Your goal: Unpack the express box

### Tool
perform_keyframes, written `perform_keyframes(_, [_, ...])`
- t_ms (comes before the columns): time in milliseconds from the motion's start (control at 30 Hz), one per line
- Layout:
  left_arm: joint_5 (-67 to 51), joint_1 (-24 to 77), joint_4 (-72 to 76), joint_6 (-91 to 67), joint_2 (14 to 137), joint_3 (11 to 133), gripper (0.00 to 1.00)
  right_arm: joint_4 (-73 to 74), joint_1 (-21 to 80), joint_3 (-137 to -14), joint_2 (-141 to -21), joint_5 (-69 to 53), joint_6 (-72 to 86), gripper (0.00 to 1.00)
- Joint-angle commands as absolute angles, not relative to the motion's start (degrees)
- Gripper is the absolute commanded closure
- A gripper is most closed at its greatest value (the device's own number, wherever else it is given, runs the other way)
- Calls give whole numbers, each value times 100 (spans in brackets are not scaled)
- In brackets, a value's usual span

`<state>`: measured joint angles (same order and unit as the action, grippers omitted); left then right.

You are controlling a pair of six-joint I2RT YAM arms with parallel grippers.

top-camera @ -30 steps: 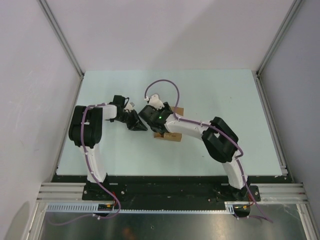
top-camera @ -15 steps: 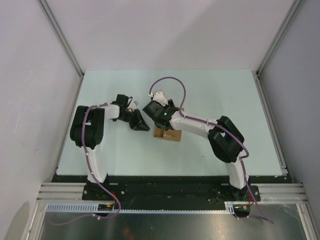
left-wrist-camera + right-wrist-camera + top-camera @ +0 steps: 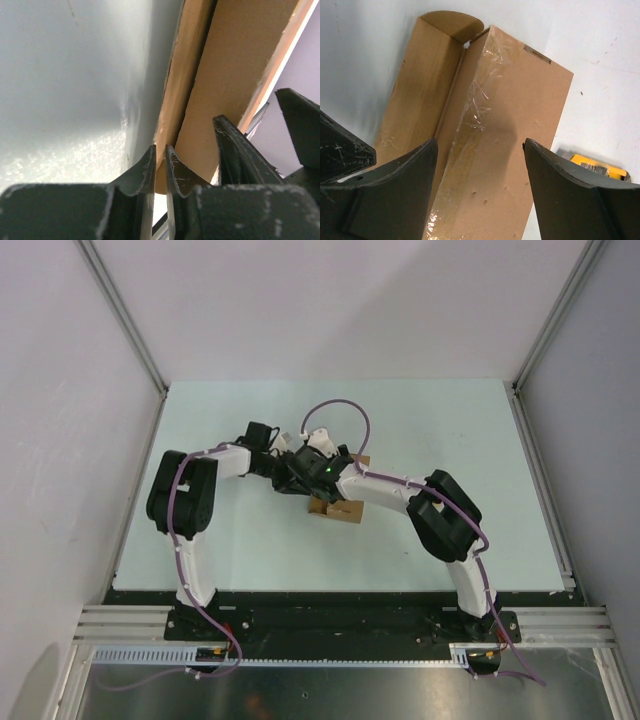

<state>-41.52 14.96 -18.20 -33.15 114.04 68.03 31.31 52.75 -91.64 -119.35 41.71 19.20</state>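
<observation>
The express box [image 3: 338, 508] is a brown cardboard carton lying on the table under both wrists. In the right wrist view the box [image 3: 520, 125] has clear tape along its top, and one long flap [image 3: 415, 85] is folded out to the left. My right gripper [image 3: 479, 144] is open and hangs over the taped top, one finger on each side; it sits at mid table [image 3: 316, 486]. My left gripper [image 3: 160, 148] is shut with a hair-wide gap. Its tips are at the edge of the box's flap [image 3: 182, 85], and I cannot tell whether they pinch it. In the top view the left gripper [image 3: 292, 478] is at the box's left side.
A yellow-and-black utility knife [image 3: 597, 167] lies on the table just right of the box. The left arm's finger [image 3: 342, 150] shows at the left edge of the right wrist view. The pale green table [image 3: 480, 440] is fenced by grey walls.
My left gripper has moved right, from a gap's distance up against the box's left side. My right wrist has shifted slightly over the box.
</observation>
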Motion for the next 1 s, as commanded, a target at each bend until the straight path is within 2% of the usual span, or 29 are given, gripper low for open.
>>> perform_keyframes(0, [-4508, 1555, -1460, -3550, 11426, 7031, 83, 3076, 5230, -9053, -11988, 4157, 2118, 26])
perform_keyframes(200, [-4641, 1766, -1283, -3665, 11636, 7075, 83, 2988, 5159, -8921, -11953, 4052, 2136, 27])
perform_keyframes(600, [-3490, 1775, -1652, -4095, 11979, 6531, 83, 3155, 5115, -8798, -11857, 4175, 2109, 28])
perform_keyframes(967, [-3296, 1626, -1854, -4157, 12120, 6337, 89, 3384, 4738, -8192, -10873, 4131, 2066, 29])
